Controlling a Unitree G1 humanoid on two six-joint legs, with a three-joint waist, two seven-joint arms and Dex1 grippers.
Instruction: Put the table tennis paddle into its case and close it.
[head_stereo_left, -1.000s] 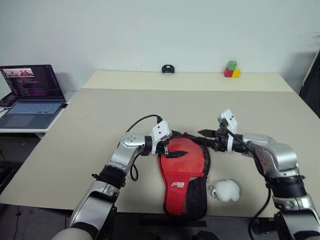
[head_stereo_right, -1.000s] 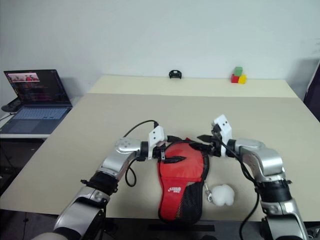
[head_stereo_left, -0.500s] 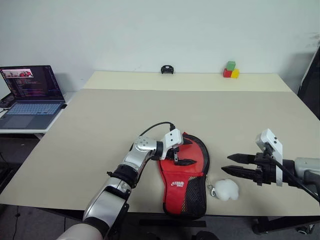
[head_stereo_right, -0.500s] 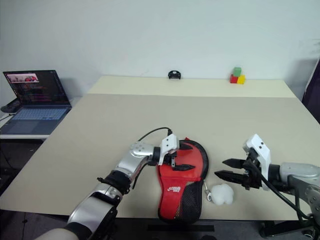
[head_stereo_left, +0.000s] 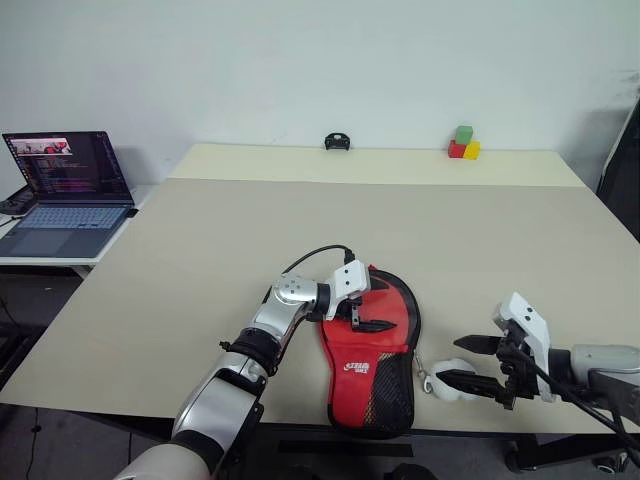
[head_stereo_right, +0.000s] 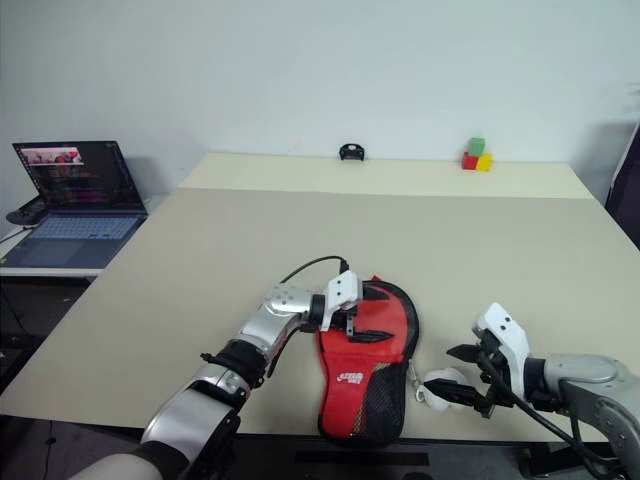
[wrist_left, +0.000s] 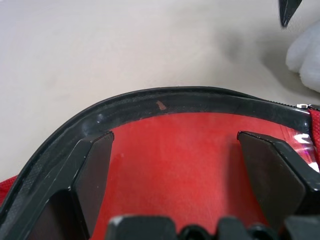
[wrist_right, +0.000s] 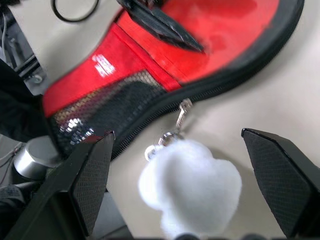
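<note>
The case (head_stereo_left: 368, 345) lies flat near the table's front edge, red side with white logo and black mesh up, its zipper edge running round the black rim. The table tennis paddle is hidden. My left gripper (head_stereo_left: 377, 311) hovers open just over the case's round red part (wrist_left: 175, 150), one finger to each side. A white fluffy pom-pom (wrist_right: 192, 175) hangs on a ring from the zipper pull (wrist_right: 183, 111), to the right of the case. My right gripper (head_stereo_left: 452, 362) is open, and its two fingers stand on either side of the pom-pom without touching it.
A laptop (head_stereo_left: 65, 190) stands open on a side table at the left. At the table's far edge are coloured blocks (head_stereo_left: 462, 143) and a small black object (head_stereo_left: 337, 141). The case reaches almost to the table's front edge (head_stereo_left: 300, 420).
My right gripper drew back from the case's top rim toward the front right, opened wider, and now flanks the pom-pom. My left gripper shifted right and down over the case, then stayed still.
</note>
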